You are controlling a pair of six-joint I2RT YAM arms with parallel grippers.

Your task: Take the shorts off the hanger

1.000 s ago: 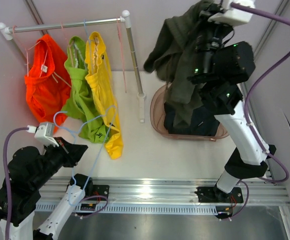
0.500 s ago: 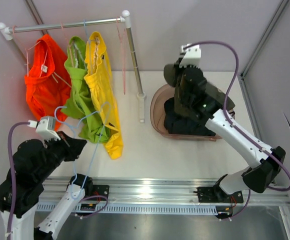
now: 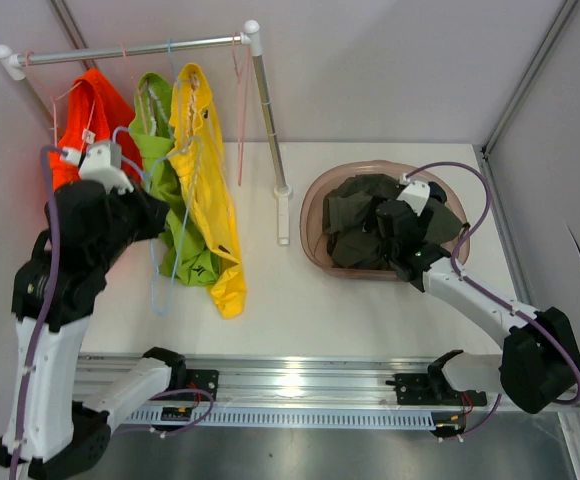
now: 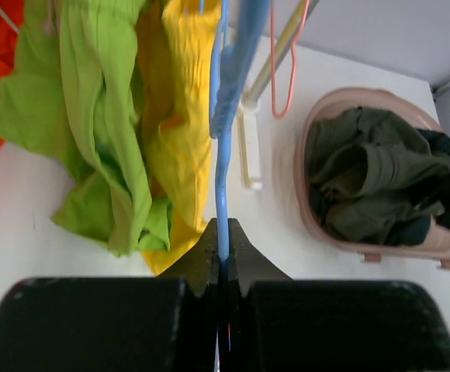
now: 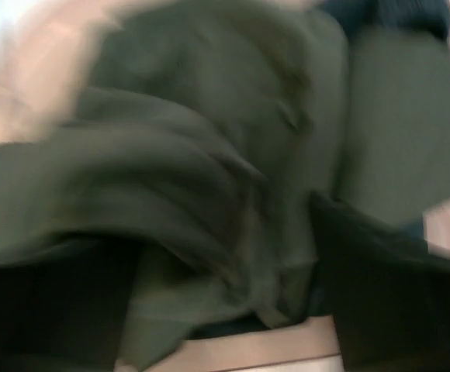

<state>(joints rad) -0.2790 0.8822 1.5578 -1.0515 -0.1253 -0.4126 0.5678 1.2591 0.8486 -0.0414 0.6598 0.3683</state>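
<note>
Your left gripper (image 4: 222,231) pinches the blue hanger (image 4: 223,174) tight, carrying it up toward the rail (image 3: 130,48). Your right gripper (image 3: 402,238) is low in the basket (image 3: 313,240) at the olive shorts (image 3: 355,205). It is opening.

Table (image 3: 300,300): white, as we see it.
Basin (image 3: 310,240): pink, standing on the right side.
Rack post (image 3: 283,215): foot just beside the basin.
Yellow shorts (image 3: 210,200): hem touching the table? We cannot tell.

Hanging shorts (image 3: 202,165) on rail (image 3: 130,48), rear left; heaped shorts (image 3: 355,215) in basket (image 3: 311,238), right.
</note>
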